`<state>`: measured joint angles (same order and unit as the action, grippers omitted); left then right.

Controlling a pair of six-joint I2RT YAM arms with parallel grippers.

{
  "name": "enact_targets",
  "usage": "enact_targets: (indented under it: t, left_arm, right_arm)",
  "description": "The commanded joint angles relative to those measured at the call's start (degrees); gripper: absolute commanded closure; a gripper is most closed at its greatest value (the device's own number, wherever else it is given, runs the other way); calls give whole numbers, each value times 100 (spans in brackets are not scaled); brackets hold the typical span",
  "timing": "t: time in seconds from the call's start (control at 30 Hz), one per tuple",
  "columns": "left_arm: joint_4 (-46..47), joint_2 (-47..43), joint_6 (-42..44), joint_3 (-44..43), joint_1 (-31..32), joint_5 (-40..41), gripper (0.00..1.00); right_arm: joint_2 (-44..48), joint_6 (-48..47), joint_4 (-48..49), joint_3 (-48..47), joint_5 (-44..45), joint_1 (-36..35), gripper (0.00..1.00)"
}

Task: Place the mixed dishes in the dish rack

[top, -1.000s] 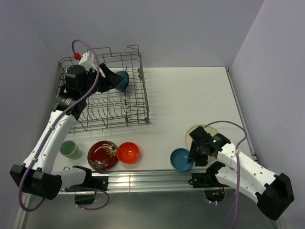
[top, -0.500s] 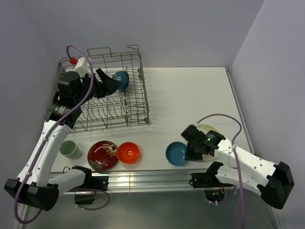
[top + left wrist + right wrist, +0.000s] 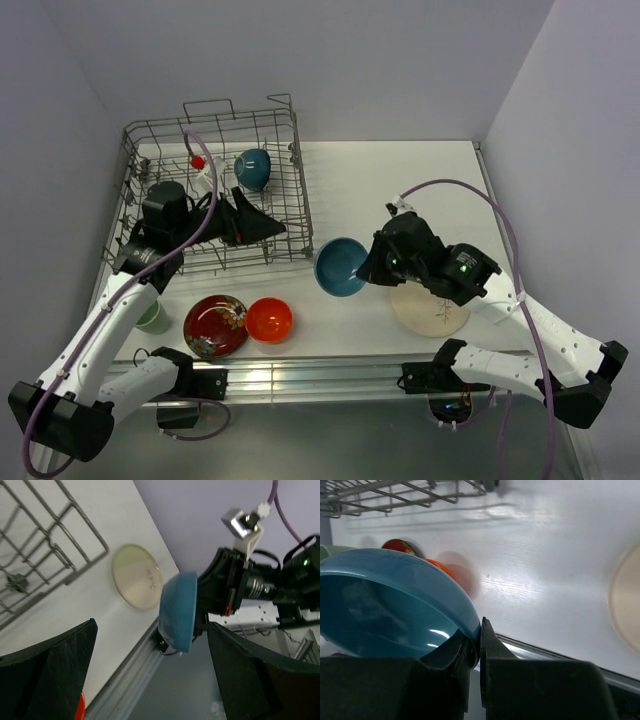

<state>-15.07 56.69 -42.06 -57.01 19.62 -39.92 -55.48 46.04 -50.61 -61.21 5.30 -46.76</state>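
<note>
R hand (image 3: 370,268) is clamped on the rim of the small blue bowl (image 3: 340,266), held tilted up off the desk (image 3: 400,190), btwn the dish rack (image 3: 300,200) and the cream plate (image 3: 432,310). Plate lies flat on the desk, partly under the R arm. L hand (image 3: 265,225) hangs over the rack's right side, fingers spread wide, nothing in it. Teal bowl (image 3: 253,168) sits in the rack's far part. Red floral bowl (image 3: 215,325) and orange bowl (image 3: 269,319) sit just beside each other near the front edge. Green cup (image 3: 150,318) is further left, partly hidden by the L arm.
</note>
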Motion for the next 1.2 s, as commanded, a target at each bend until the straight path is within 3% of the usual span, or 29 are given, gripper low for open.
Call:
enact_targets:
  t: [0.0,0.33,0.53,0.77,1.07,1.17]
  left_arm:
    - [777,-193,-267,146,331,-578,2]
    - [1243,-61,-496,191,1246,-306,2]
    - [1261,-17,-505,182,1378,-235,2]
    - [1165,-52,-470,112,1422,-174,9]
    - [962,44,-347,-2,1422,98,42]
    - [883,88,-311,-99,1422,177,84]
  right_arm:
    - [-225,-394,464,-680,-178,-52,100]
    - [-727,-553,613,-1508,-697,-52,100]
    - [-867,-535,693,-1657,-820,-52,100]
    - [-1034,-509,824,-1596,-899,-44,100]
    - [-1122,-482,930,-1648,-1022,-44,100]
    - [-1149,-508,948,-1675,-1022,-44,100]
